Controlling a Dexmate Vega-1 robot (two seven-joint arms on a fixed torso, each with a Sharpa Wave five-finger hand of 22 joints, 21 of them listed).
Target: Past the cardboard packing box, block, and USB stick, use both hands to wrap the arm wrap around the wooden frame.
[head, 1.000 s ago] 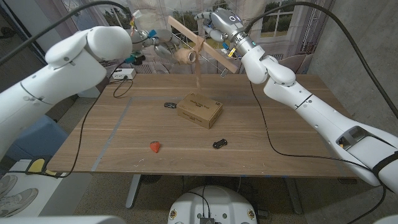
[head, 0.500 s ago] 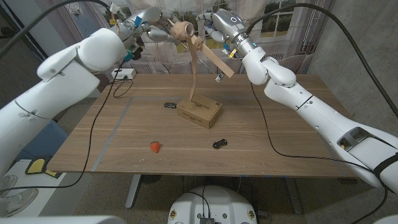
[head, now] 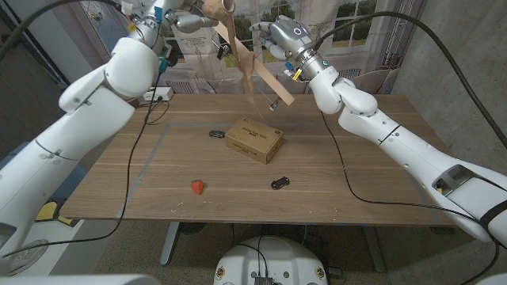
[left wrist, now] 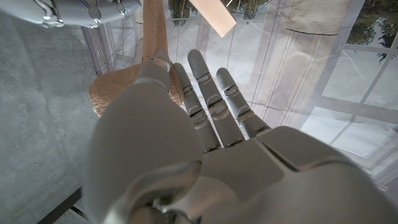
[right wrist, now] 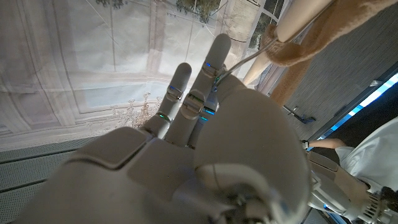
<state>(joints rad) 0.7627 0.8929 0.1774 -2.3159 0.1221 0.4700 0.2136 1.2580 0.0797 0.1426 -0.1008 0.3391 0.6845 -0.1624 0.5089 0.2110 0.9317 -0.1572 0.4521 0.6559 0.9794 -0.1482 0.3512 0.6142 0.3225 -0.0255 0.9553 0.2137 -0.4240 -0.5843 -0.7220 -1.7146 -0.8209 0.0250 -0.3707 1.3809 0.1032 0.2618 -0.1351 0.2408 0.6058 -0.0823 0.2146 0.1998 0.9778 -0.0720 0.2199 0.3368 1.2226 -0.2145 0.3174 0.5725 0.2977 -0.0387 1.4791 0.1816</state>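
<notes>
High over the table's far side my right hand [head: 281,36] grips the wooden frame [head: 265,71], a pale bar slanting down to the right. My left hand [head: 188,17] holds the tan roll of arm wrap [head: 223,6] at the bar's upper end. A strip of the wrap [head: 249,75] hangs from the bar, its tail in the air above the cardboard box [head: 254,140]. In the left wrist view my left hand [left wrist: 205,130] lies against the roll [left wrist: 115,90]. The right wrist view has my right hand [right wrist: 199,130] with tan wrap [right wrist: 314,40] beyond it. A red block [head: 197,187] and a black USB stick [head: 279,182] lie nearer the front.
A small black object [head: 215,133] lies just left of the box. A white power adapter [head: 157,93] sits at the table's far left with a cable [head: 131,150] trailing forward. Another black cable [head: 342,162] crosses the right side. Curtained windows stand behind.
My left hand has carried the roll upward and slightly left. The hanging strip, which reached the box half a second ago, now ends above it. My right hand has barely moved.
</notes>
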